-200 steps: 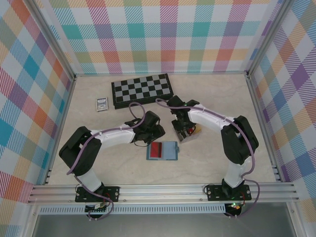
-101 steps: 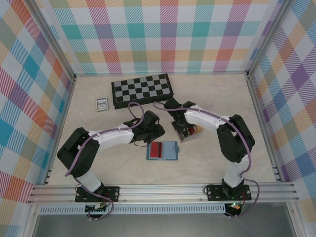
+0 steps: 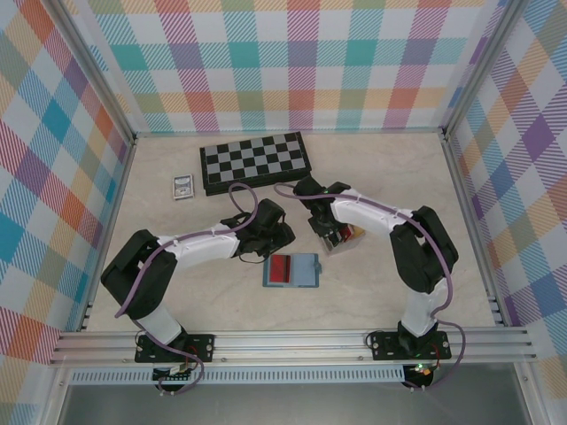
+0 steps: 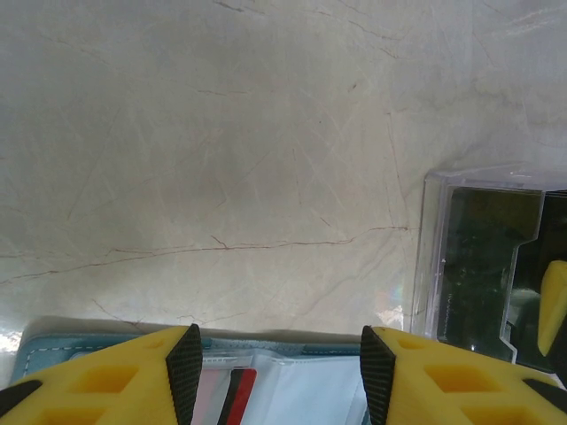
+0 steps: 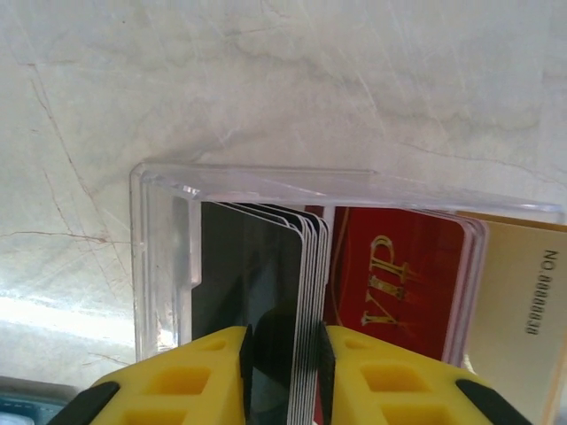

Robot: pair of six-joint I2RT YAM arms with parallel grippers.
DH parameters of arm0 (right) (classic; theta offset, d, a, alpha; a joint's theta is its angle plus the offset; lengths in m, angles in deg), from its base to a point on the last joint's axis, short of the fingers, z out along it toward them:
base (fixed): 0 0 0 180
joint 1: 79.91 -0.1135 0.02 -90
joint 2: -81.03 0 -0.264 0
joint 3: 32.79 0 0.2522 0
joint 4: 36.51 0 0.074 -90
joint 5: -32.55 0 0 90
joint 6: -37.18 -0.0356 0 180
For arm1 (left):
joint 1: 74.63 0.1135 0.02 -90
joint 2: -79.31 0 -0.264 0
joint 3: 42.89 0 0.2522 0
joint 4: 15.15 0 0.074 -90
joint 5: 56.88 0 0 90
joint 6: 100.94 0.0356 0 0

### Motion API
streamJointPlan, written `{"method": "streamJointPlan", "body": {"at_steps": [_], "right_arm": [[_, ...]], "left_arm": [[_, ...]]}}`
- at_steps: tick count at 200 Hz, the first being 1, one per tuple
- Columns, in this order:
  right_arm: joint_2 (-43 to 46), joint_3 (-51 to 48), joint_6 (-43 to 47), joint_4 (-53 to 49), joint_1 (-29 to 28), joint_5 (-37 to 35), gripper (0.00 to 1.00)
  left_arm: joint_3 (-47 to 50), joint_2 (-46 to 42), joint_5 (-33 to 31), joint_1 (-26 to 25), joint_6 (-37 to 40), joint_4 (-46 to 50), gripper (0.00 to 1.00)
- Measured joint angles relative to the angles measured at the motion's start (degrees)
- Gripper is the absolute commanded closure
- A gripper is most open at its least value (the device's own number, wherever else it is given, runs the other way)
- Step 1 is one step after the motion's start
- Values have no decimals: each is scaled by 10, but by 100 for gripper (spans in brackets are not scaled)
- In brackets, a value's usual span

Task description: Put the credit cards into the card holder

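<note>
1. Credit cards, thin dark brown-black plastic rectangles (image 5: 252, 266), stand on edge in a stack between the yellow fingers of the right gripper (image 5: 283, 376). The jaws are narrow and flank the stack; a firm pinch cannot be confirmed.
2. Beside that stack are red "VIP" cards (image 5: 399, 274) and a tan card (image 5: 523, 292), all inside a clear open-topped plastic box (image 5: 164, 257).
3. Left gripper (image 4: 276, 372): jaws apart, nothing between them, hovering over an edge of the card holder (image 3: 306, 273), a flat teal-blue bifold wallet lying open near the box.
4. One red card (image 3: 283, 268) lies in the holder's left half.
5. Progress, as judged: early. One card is stowed and the box's contents are not yet transferred.
</note>
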Motion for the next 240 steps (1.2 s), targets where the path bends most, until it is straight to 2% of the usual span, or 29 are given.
{"method": "streamJointPlan", "body": {"at_steps": [41,61,110,144,240], "right_arm": [[9,0,0,-2,0,-8,74],[9,0,0,-2,0,-7,79],[9,0,-6,-2,0,-7,83],[10,0,-13,-3,0,-3,95],[71,-1,-34,-20,0,43,100]], "left_arm": [[3,-5,-2,0,2,2,48],[3,-5,-3,0,2,2,48],[6,-5,-4,0,2,7,48],[7,-5,-4,0,2,16,48],[7,-5,0,0,3,14,48]]}}
